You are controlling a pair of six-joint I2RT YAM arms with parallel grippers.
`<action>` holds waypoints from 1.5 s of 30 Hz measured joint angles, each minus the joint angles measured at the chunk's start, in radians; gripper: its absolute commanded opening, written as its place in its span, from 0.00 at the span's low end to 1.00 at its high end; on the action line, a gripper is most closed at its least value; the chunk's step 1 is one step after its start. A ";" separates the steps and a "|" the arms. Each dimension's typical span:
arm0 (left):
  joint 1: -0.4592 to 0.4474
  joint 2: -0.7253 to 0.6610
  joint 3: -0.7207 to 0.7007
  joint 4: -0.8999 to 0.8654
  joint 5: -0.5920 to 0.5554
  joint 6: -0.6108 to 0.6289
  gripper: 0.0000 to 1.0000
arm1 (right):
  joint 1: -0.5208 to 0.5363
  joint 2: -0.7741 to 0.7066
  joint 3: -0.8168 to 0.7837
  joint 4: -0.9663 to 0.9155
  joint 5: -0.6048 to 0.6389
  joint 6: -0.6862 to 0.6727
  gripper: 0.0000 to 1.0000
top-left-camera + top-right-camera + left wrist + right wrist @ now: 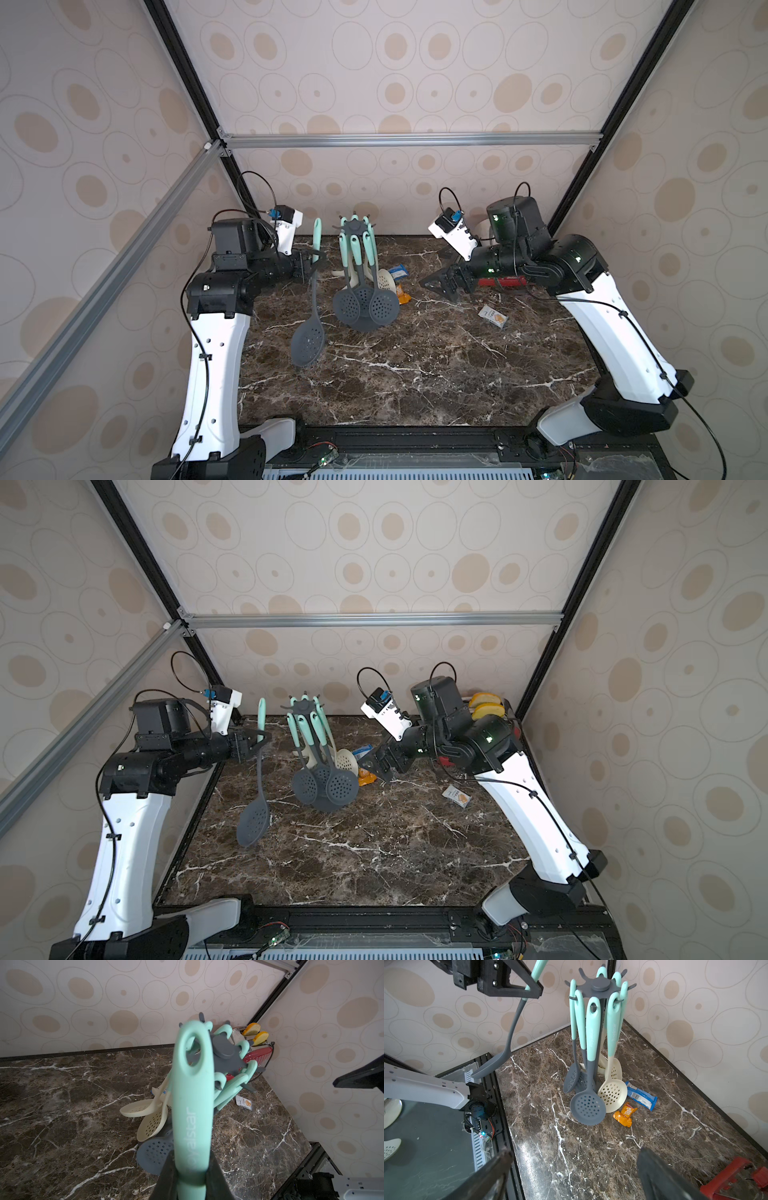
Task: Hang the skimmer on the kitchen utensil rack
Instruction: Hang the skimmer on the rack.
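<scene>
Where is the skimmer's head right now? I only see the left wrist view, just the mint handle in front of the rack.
Observer: The skimmer hangs head-down in the air, gripped at the handle by the left tool, beside the kitchen utensil rack.
Operator: Is the other arm near the rack?
Observer: The right tool stands open and empty, apart from the rack on its other side.
Operator: Anywhere free to hang it?
Observer: The right wrist view shows a bare hook on the crown's wall side.
</scene>
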 measured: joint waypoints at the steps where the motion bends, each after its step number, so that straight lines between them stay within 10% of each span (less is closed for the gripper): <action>1: 0.001 0.020 0.022 -0.015 0.011 0.013 0.00 | 0.000 0.018 0.026 -0.006 -0.007 -0.002 0.99; 15: 0.018 0.158 0.122 -0.159 0.069 0.143 0.00 | 0.000 0.239 0.337 0.006 -0.080 0.002 0.99; 45: 0.018 0.184 0.063 -0.135 0.148 0.177 0.00 | 0.000 0.244 0.285 0.017 -0.091 0.013 0.99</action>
